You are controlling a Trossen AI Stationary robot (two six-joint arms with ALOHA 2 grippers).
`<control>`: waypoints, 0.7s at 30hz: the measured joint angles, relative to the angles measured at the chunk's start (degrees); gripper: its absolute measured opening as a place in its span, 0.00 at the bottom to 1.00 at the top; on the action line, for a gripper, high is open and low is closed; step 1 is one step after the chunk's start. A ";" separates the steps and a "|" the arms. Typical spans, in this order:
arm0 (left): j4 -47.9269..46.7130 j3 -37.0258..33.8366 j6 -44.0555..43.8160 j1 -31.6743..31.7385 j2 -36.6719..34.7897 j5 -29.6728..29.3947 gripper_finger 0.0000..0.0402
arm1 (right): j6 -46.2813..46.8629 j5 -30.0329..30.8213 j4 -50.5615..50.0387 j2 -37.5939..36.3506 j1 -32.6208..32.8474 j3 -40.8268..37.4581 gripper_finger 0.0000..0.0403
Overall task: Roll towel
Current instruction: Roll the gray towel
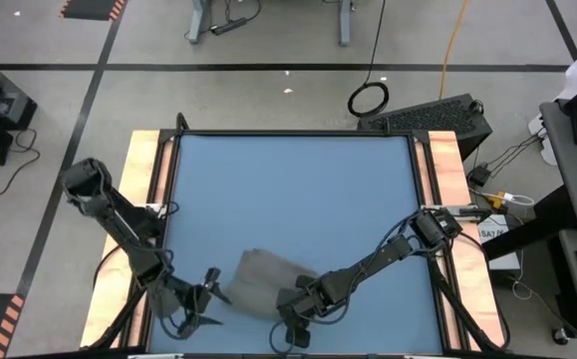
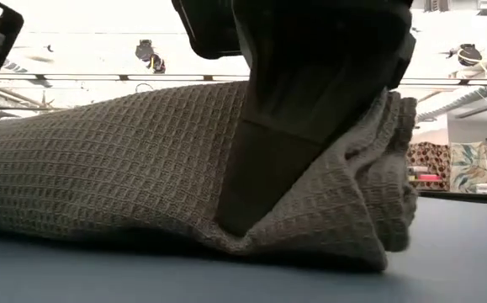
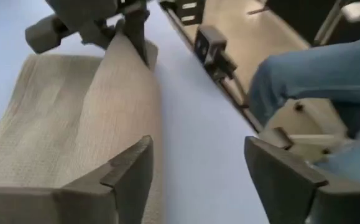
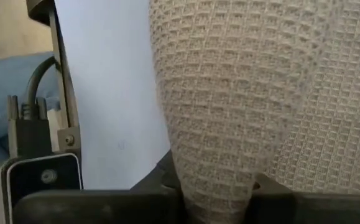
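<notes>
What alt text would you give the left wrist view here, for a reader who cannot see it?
The left gripper stands open beside the near edge of the towel on the blue table, holding nothing. Farther off, the right gripper pinches up a fold of the towel. A person's leg in jeans shows beyond the table edge.

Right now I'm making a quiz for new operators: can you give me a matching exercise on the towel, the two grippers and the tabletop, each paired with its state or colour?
Column one:
1. towel
2. left gripper
3. right gripper
4. tabletop

Column two:
A. fingers spread, nothing between them
B. blue and flat
C. grey waffle-weave fabric, bunched into a fold
D. pinched shut on a fold of fabric

Pairs: 1-C, 2-A, 3-D, 4-B.
</notes>
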 joint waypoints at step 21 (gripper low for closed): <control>7.02 0.02 2.20 1.60 18.85 -12.95 0.68 | -6.75 -2.83 -1.16 -0.13 0.01 0.00 0.09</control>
